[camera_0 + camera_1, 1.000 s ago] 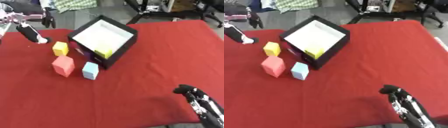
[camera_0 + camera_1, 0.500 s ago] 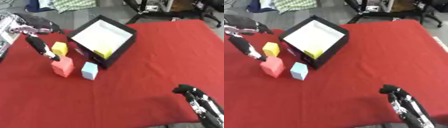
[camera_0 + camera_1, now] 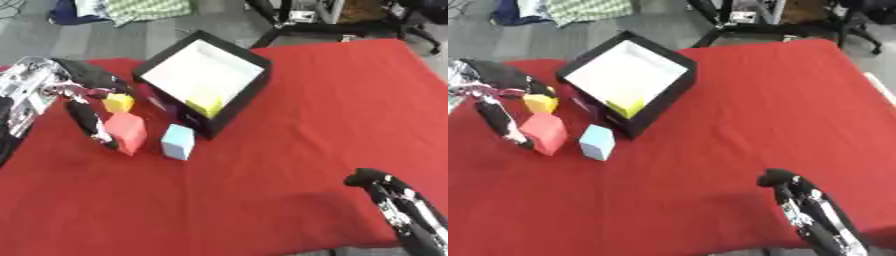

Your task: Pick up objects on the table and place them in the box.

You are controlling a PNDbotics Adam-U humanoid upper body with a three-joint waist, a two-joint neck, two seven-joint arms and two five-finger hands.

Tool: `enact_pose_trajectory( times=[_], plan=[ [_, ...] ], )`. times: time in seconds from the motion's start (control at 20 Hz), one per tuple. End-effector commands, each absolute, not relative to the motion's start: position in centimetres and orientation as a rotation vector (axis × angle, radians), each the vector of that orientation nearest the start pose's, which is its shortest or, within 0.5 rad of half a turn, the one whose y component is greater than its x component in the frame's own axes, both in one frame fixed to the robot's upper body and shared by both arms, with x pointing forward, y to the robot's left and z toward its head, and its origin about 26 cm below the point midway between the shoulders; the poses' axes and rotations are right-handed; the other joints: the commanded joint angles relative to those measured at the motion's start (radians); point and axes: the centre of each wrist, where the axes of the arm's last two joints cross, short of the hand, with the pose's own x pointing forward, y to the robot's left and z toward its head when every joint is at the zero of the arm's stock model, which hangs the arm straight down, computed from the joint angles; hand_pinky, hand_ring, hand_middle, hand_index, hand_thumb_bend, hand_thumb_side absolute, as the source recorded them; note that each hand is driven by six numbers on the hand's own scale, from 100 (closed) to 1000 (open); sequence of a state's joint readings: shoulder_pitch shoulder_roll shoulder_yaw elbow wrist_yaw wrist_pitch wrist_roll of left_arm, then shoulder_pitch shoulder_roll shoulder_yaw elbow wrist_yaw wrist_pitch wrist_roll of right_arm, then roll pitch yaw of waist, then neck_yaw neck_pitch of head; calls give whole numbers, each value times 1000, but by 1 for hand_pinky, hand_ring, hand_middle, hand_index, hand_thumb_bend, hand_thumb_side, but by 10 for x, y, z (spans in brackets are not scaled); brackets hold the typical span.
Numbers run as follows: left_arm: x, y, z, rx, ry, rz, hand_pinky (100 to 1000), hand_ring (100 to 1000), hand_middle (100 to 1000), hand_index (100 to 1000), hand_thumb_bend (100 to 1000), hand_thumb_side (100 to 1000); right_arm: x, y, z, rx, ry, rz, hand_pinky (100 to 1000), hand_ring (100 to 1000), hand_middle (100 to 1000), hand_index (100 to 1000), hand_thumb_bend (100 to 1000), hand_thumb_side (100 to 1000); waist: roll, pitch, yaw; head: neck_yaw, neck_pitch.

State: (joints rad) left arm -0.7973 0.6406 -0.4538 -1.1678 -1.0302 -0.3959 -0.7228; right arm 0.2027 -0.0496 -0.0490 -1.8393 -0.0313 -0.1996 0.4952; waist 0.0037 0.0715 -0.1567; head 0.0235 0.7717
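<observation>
A black box (image 3: 248,94) with a white inside stands tilted on the red table, a yellow-green block (image 3: 205,106) lying in its near corner. To its left sit a yellow block (image 3: 119,102), a red block (image 3: 129,132) and a light blue block (image 3: 178,141). My left hand (image 3: 86,95) hangs at the left, fingers spread open, one long finger reaching down beside the red block's left face and others above the yellow block. It holds nothing. My right hand (image 3: 398,205) rests at the lower right, far from the blocks.
The red cloth (image 3: 306,125) covers the table, with its far edge behind the box. Beyond it on the grey floor lie checked cloths (image 3: 149,7) and chair legs (image 3: 289,20).
My left hand has come in from the upper left and moved down and right to the red and yellow blocks. The blocks, the box and my right hand have stayed put.
</observation>
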Motion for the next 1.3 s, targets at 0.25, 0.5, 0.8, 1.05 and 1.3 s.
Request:
enact_pose_trajectory(
  times=[0.25,0.5,0.8,1.05,1.3],
  plan=[
    [443,295,163,773,-707,-2383,827,825,849,988,599,562,223,-279,18,220,-1817,424,1000,802,715,815,100,561,-2,-21,-1,-4,-2],
    [444,295,156,746,-765,-2377,813,789,758,881,474,417,223,-279,18,219,-1816,424,1000,802,715,815,100,563,-3,-20,0,-5,-2],
    [443,300,169,762,-925,-2266,789,723,603,707,316,232,223,-279,18,217,-1813,421,1000,802,714,815,100,566,-2,-21,3,-7,-2],
    [439,300,219,867,-1057,-2171,783,708,584,693,302,156,222,-280,17,215,-1810,419,1000,801,714,814,100,565,-2,-25,5,-10,-2],
    [442,286,264,1036,-1230,-1985,772,701,586,698,282,138,221,-280,16,218,-1805,419,1000,801,714,814,100,563,-5,-30,8,-9,-2]
  ],
)
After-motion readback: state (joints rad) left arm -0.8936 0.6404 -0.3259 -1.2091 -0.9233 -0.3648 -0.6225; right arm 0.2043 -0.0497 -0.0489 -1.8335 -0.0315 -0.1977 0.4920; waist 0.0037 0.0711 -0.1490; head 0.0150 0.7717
